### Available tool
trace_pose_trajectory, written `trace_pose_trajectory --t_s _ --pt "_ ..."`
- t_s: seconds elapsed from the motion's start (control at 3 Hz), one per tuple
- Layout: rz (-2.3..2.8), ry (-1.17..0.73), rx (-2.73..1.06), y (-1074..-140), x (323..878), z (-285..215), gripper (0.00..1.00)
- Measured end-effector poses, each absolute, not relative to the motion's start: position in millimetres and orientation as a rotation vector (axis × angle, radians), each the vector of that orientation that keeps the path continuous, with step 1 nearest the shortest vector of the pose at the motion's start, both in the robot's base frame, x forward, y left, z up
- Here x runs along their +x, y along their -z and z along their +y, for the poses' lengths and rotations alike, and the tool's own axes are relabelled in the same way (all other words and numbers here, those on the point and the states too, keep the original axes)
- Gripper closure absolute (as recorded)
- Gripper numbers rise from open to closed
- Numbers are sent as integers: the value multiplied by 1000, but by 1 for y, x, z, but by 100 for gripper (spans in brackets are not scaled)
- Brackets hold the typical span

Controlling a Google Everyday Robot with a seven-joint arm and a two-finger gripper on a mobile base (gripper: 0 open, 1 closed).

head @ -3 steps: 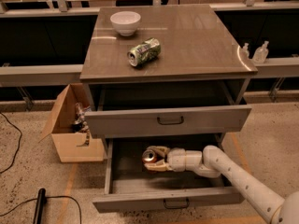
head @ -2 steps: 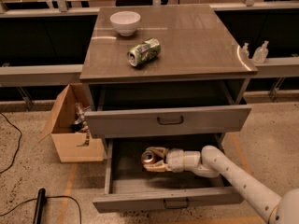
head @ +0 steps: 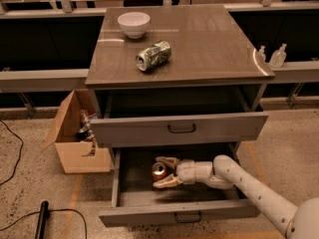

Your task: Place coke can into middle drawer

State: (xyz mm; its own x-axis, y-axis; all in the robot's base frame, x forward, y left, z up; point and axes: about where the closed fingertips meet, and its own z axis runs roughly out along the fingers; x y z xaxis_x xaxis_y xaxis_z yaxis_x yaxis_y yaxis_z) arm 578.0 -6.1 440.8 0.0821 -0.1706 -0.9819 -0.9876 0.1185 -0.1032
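Release: since a second ago your gripper (head: 163,172) has spread wider, loosely flanking the coke can (head: 159,170), upright in the middle drawer (head: 149,214), 9 o'clock of the wrist. Placement looks done.

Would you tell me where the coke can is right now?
The coke can is inside the open middle drawer, left of centre, with the claw right at it.

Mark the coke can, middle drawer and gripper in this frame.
coke can (head: 159,170): camera view, on its upward-facing end.
middle drawer (head: 139,215): camera view, on the front panel, left of the handle.
gripper (head: 158,173): camera view, at its tip, inside the middle drawer at the can.
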Motion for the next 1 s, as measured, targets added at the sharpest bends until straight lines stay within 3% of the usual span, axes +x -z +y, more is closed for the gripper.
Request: trace_pose_trajectory --t_s 0.33,1.0 --pt "1354 -949 -1279 -444 578 -11 0" --pt "1495 -824 -1156 -485 574 -58 41"
